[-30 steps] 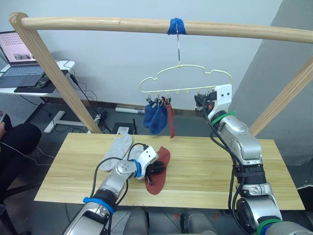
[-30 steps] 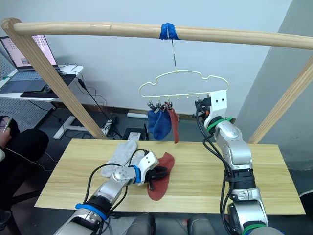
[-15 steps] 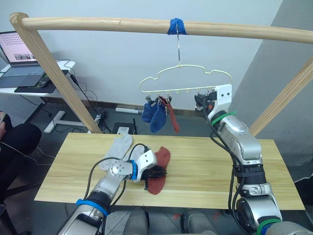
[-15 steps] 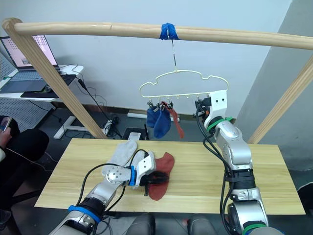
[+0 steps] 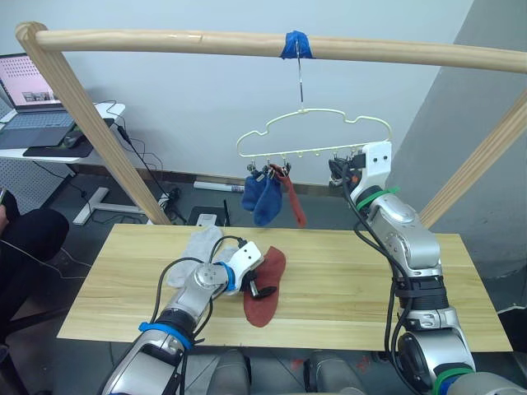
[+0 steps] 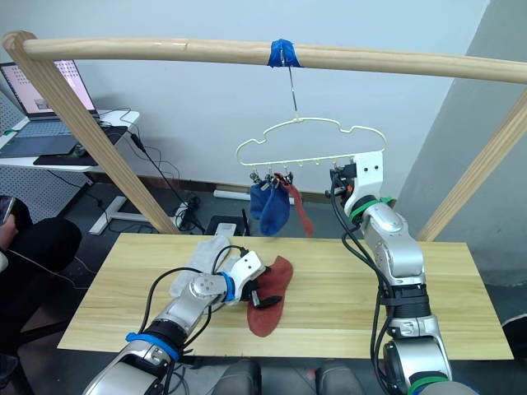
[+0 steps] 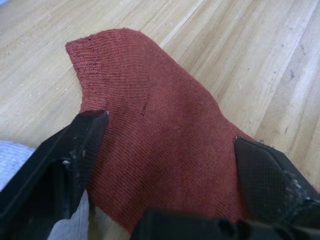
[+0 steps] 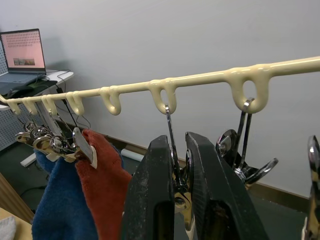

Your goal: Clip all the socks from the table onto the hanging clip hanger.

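A rust red sock [image 5: 265,286] lies flat on the pale wooden table [image 5: 354,280]. My left gripper [image 7: 167,135] is open over it, its fingers [image 7: 70,160] spread on either side of the knit. Two light grey socks [image 5: 196,248] lie just left of that gripper. The cream clip hanger [image 8: 200,78] hangs from the top pole, with two blue socks [image 5: 259,197] and one rust red sock [image 5: 292,197] clipped at its left end. My right gripper [image 8: 179,145] is raised to the hanger's right end, shut on a metal clip [image 8: 171,131].
A round wooden pole [image 5: 165,39] with blue tape [image 5: 296,43] spans the top, held by slanted poles at the left [image 5: 99,132] and right [image 5: 486,156]. A desk with a laptop [image 5: 29,82] stands far left. Bare table stretches to the right of the red sock.
My left gripper has opened from shut over the red sock, which still lies flat on the table. The hanging socks swing slightly. The right arm has not moved.
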